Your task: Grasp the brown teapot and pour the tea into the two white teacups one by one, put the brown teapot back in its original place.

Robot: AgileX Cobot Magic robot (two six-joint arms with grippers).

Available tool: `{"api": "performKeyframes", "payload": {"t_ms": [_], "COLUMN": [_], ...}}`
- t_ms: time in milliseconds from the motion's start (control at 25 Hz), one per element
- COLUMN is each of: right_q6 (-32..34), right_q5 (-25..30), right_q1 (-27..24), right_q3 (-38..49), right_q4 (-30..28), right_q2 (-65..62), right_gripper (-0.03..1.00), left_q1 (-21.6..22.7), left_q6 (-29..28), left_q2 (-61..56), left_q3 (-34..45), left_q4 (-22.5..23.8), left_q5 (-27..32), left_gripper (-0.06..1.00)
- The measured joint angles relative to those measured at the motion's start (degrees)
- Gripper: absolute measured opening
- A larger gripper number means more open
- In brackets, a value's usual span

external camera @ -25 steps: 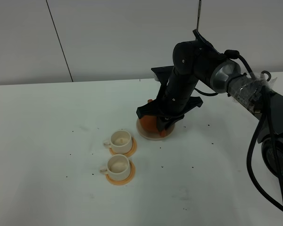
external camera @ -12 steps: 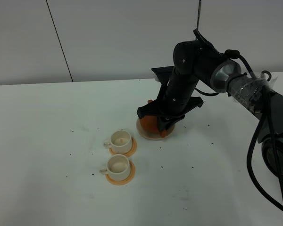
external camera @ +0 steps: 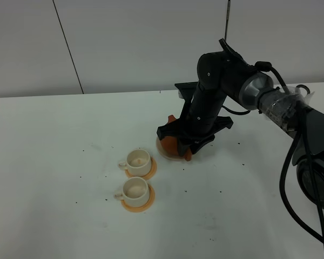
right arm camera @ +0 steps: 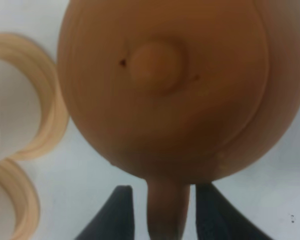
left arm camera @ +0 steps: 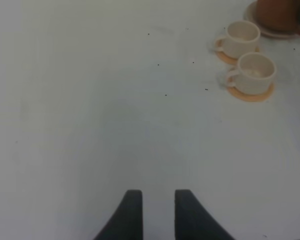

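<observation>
The brown teapot (external camera: 171, 144) stands upright on the cream trivet (external camera: 168, 157). My right gripper (external camera: 179, 144) is down over the teapot. The right wrist view shows the teapot (right arm camera: 165, 85) from above, with its loop handle (right arm camera: 168, 212) between the open fingers (right arm camera: 119, 215) and a thin gap on each side. The two white teacups (external camera: 138, 160) (external camera: 135, 188) sit on orange coasters to the front left of the teapot. They also show in the left wrist view as teacups (left arm camera: 243, 36) (left arm camera: 255, 73). My left gripper (left arm camera: 154, 192) hovers partly open over bare table with nothing in it.
The white table (external camera: 54, 162) has small dark specks scattered over it. The right arm's black links and cables (external camera: 291, 118) reach in from the right edge. A grey panelled wall stands behind the table.
My right gripper's fingers have spread apart off the teapot handle, and the arm has lowered slightly. The teapot and the cups have not moved.
</observation>
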Motion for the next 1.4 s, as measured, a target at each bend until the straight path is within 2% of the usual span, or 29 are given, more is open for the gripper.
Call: {"api": "performKeyframes", "payload": {"t_ms": [1400], "right_q6": [-2.7], "right_q5": [0.2], "right_q1": [-1.7], "right_q3": [-2.6], "right_q4": [1.9], "right_q2": [0.0], "right_gripper": [0.3], "left_q1": [0.0], "left_q6": [0.0], "left_q2": [0.0], "left_q3": [0.0], "left_q4": [0.1], "left_q5": [0.0], "left_gripper": [0.23]}}
